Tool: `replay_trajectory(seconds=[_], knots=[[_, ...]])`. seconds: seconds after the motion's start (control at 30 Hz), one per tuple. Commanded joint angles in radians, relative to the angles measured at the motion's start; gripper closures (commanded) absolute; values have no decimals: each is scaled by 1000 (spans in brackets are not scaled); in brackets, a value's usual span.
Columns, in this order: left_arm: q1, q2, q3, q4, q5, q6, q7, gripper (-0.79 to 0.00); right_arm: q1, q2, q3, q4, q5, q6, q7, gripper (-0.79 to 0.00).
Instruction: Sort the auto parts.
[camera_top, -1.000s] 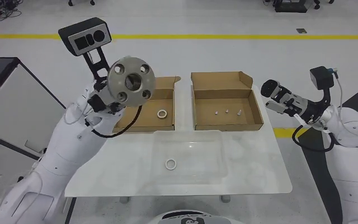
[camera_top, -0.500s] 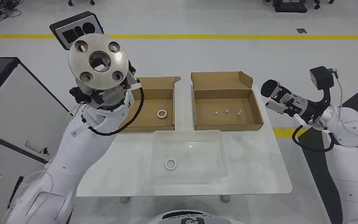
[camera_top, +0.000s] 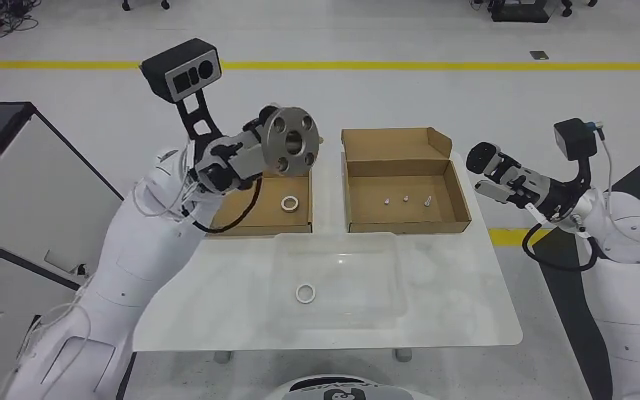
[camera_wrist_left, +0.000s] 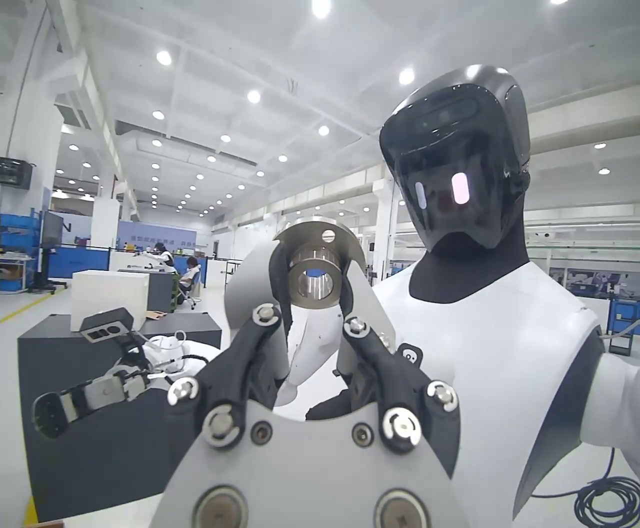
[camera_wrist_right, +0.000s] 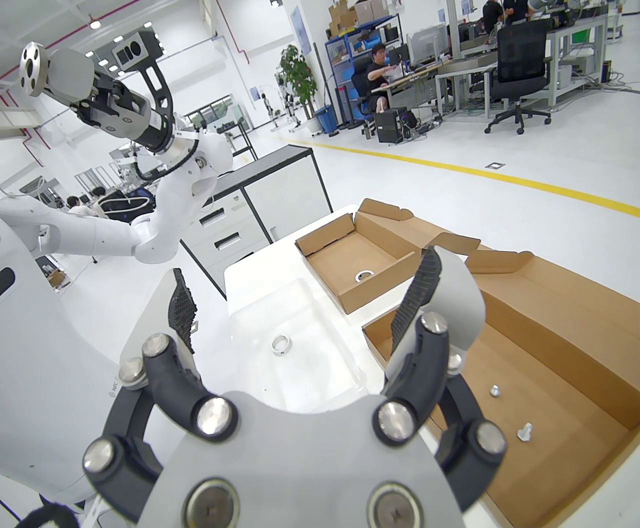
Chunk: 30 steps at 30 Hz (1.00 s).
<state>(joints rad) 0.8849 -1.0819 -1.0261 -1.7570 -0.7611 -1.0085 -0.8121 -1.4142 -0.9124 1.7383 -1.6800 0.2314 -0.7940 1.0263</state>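
Left gripper, raised high above the table: its 2 dark fingers are clamped on the short neck of a metal flanged hub, a grey disc with small holes set round 1 central bore. The hub is held in the air, clear of every surface, with its flat face turned up and away from the arm. Taking the table as a dial seen from above, with 12 o'clock at the far edge, the hub sits at about 11 o'clock, over the far part of the left cardboard box. On the floor of that open box lies 1 white ring. Just beside it, at 1 o'clock, stands the right cardboard box, lid flap folded back, holding 3 small bolts in a loose row, apart from each other. At 6 o'clock, near the front edge, a shallow clear tray holds 1 more ring towards its 8 o'clock corner. Right gripper: at 3 o'clock, beyond the table's side edge and near the right box, its ribbed fingers spread wide with nothing between them.
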Motion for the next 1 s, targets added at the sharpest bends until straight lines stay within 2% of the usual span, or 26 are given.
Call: replay_trajectory(seconds=[0.0, 0.2, 0.3, 0.53, 0.77, 0.97], knots=[[-3, 5, 11, -10, -9, -4, 4, 0, 0, 0, 0, 0, 0, 0, 0, -785], [-9, 12, 22, -37, -89, -4, 4, 0, 0, 0, 0, 0, 0, 0, 0, -785], [-5, 6, 14, -76, -187, -4, 4, 0, 0, 0, 0, 0, 0, 0, 0, -785], [5, -11, -7, -98, -218, -4, 4, 0, 0, 0, 0, 0, 0, 0, 0, -785], [10, -12, -15, -67, -138, -4, 4, 0, 0, 0, 0, 0, 0, 0, 0, -785], [3, 14, -10, -19, 41, 5, -5, 0, 0, 0, 0, 0, 0, 0, 0, -785]])
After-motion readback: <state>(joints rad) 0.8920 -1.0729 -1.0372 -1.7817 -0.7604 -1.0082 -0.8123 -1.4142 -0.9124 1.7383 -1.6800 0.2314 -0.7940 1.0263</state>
